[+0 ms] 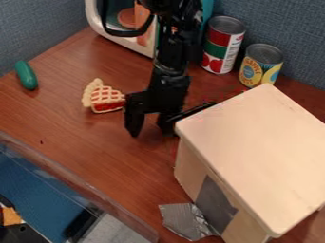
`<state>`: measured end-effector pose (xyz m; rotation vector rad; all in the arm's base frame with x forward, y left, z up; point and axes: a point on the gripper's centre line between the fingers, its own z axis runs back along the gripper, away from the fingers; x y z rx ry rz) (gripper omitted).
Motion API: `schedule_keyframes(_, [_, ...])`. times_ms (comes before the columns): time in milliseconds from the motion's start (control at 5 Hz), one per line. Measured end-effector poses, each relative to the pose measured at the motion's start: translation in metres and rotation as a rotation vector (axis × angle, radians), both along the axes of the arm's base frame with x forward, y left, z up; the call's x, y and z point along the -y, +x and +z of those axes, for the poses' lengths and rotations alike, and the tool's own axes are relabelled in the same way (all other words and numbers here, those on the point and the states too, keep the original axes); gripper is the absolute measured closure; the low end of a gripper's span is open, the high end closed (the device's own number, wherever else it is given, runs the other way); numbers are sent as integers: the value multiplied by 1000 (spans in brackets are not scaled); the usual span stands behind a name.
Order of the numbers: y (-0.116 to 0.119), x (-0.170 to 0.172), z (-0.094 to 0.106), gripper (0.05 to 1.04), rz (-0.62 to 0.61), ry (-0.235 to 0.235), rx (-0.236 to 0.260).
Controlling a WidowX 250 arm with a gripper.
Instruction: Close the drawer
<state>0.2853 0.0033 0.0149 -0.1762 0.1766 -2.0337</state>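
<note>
Looks like the closing push is still to come: the gripper (150, 129), jaws parted and empty, should round the wooden box (257, 142) and press its drawer (183, 219) inward.

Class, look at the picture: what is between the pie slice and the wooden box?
In the camera view, the black gripper, its fingers apart, is between the pie slice and the wooden box.

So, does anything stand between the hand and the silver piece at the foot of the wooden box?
Nothing visible stands between the hand and the silver piece; the tabletop lies between them. Only the wooden box is close, along the right side of this path in the picture.
</note>
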Motion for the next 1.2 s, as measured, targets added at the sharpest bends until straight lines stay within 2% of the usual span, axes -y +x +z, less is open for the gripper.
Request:
schedule_keyframes(200, [-5,2,-2,86,-19,-4,-14])
schedule_keyframes(400, [20,-21,5,84,53,28,74])
schedule_keyframes(600, [41,-80,16,84,331,142,220])
schedule_keyframes(800, [53,-125,47,84,559,192,329])
schedule_keyframes(1000, [42,-182,82,85,801,182,317])
schedule_keyframes(1200, [26,-206,123,85,861,109,242])
